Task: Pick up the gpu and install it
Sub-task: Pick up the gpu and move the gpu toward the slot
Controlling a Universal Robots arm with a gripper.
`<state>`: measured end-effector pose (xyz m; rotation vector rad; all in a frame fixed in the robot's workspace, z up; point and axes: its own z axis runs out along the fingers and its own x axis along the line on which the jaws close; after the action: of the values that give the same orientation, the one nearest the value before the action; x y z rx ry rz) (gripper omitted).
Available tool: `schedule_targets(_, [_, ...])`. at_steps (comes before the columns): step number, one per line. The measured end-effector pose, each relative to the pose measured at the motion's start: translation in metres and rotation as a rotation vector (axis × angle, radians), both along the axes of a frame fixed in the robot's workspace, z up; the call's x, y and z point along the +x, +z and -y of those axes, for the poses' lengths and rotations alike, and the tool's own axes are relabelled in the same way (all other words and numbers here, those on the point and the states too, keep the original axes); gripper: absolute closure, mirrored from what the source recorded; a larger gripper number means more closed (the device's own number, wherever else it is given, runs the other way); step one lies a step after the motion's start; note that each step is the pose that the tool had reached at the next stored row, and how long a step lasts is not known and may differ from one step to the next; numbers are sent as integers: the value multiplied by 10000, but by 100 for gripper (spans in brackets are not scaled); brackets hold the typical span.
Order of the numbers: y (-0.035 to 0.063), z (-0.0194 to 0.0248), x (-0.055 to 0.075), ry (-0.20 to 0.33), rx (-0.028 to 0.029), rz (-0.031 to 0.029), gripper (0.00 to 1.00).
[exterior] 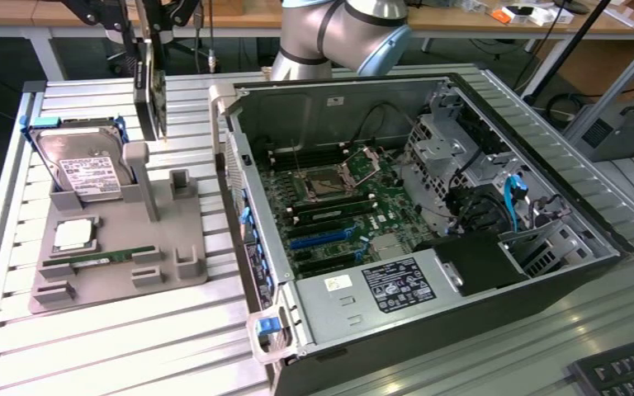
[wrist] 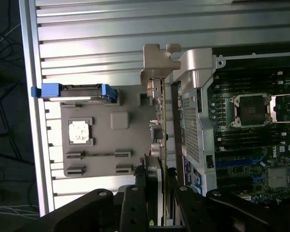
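Observation:
The gpu (exterior: 149,91) hangs on edge in the air, above the far end of the grey parts holder (exterior: 179,227) at the exterior view's left. My gripper (exterior: 146,15) is shut on its upper end. In the wrist view the gpu (wrist: 158,121) appears edge-on, with its silver end bracket (wrist: 159,60) farthest from the camera. The black fingers (wrist: 134,203) of my gripper (wrist: 157,195) clamp both faces of the card. The card sits beside the open computer case (exterior: 428,115), just outside its rear wall, and touches neither case nor holder.
The case lies open with its motherboard (exterior: 328,206) and blue card slots (exterior: 319,238) exposed. On the holder sit a hard drive (exterior: 86,169) in a blue frame, a processor (exterior: 75,235) and a RAM stick (exterior: 99,260). A keyboard (exterior: 626,375) lies at the near right.

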<state>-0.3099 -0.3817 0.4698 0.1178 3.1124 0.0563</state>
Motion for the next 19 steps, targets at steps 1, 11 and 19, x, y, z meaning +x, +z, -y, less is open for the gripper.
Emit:
schedule_targets(1, [4, 0, 0, 0, 0, -1, 73])
schedule_targets(11, [9, 5, 6, 1, 1, -2, 73])
schedule_targets(19, [8, 45, 57, 0, -1, 0, 73])
